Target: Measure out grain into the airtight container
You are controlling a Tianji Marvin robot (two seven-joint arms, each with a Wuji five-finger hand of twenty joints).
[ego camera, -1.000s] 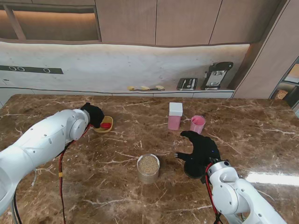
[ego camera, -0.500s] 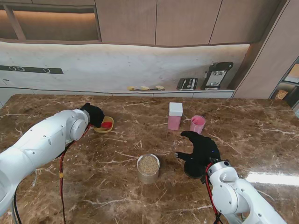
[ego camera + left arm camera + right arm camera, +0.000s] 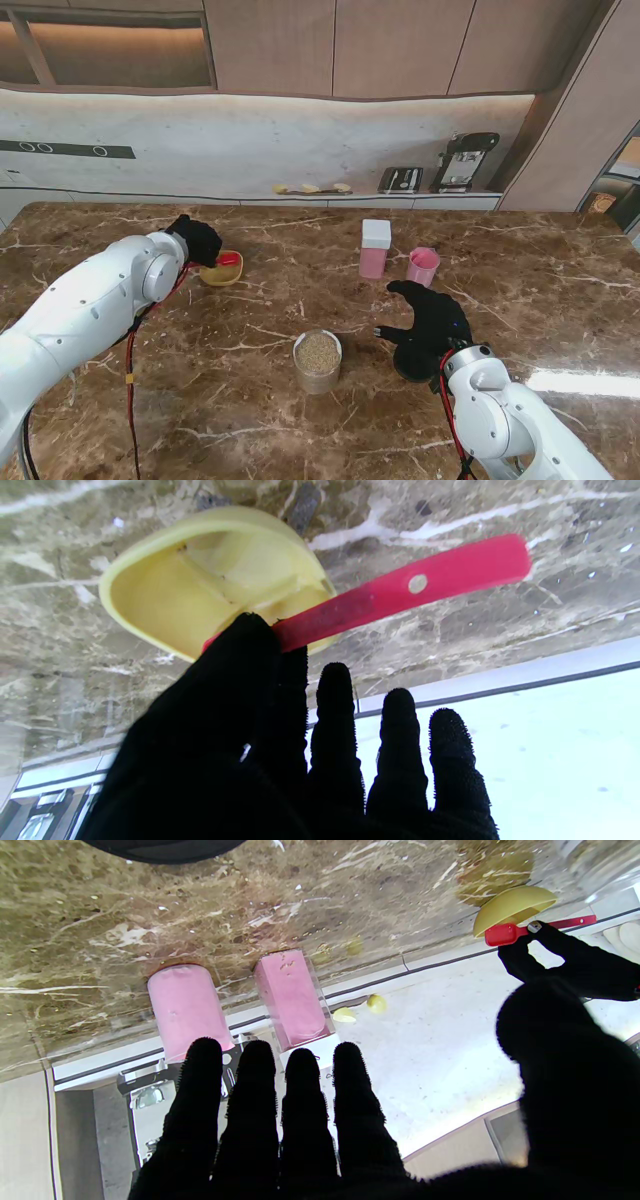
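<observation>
My left hand (image 3: 196,240) pinches the handle of a red measuring scoop (image 3: 400,587) between thumb and forefinger. The scoop head (image 3: 229,260) sits at the rim of a yellow bowl (image 3: 221,272), which also shows close up in the left wrist view (image 3: 200,580). A glass jar of grain (image 3: 317,357) stands in the middle, nearer to me. A pink airtight container with a white lid (image 3: 375,248) and a pink cup (image 3: 423,266) stand farther right. My right hand (image 3: 428,322) hovers open, fingers spread, over a black disc (image 3: 409,367).
The right wrist view shows the pink cup (image 3: 187,1010) and the pink container (image 3: 292,1000) beyond the fingers, with the yellow bowl (image 3: 510,907) and the red scoop (image 3: 505,934) off to one side. Small appliances (image 3: 462,160) stand on the back counter.
My left hand has risen slightly and drawn a little farther from me with the red scoop. The right hand has not moved.
</observation>
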